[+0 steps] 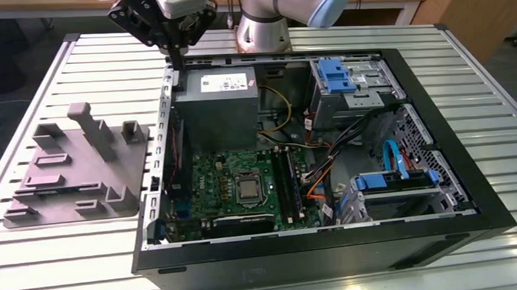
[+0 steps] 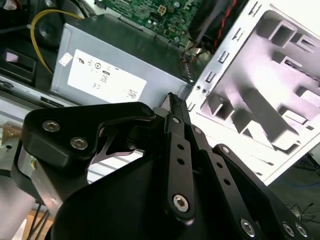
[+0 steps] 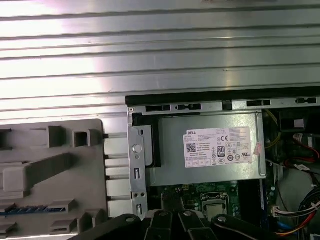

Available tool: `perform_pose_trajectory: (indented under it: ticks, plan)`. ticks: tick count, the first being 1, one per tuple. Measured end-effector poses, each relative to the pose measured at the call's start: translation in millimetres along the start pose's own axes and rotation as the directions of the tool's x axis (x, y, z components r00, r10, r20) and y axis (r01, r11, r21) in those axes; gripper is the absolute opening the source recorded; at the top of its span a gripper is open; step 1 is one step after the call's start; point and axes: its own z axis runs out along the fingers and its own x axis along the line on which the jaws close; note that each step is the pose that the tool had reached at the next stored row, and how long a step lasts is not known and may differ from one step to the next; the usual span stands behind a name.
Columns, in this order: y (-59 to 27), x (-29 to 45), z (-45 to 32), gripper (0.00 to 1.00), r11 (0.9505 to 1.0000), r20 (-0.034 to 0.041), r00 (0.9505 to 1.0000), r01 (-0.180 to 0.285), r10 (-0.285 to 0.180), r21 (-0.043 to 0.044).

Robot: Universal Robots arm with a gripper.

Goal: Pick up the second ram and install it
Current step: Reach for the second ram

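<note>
Claw (image 1: 176,61) clenched on nothing, hovering beside the power supply. Ram (image 3: 30,209) sits on edge in the tray: light, stiff, likely fragile. Pinch its 2 flat faces.

arm (image 1: 263,29): silver-grey tube, pale blue joint cap | hand (image 2: 172,100): black linkage bars, silver screws

Evidently a robotics lab or assembly workshop, judging by the slatted metal worktop (image 1: 461,41), opened computer case (image 1: 331,245), grey fixture tray (image 1: 130,169) mid-left, robot arm base (image 1: 263,29) top centre.
</note>
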Motion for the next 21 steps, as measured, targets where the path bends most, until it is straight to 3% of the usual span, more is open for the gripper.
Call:
perform_pose_trajectory:
  ticks: [21]
  plan:
    - [-4.2, 54.8, -0.6, 0.1, 1.0, 0.0002, 1.0, 0.0, 0.0, 0.0]
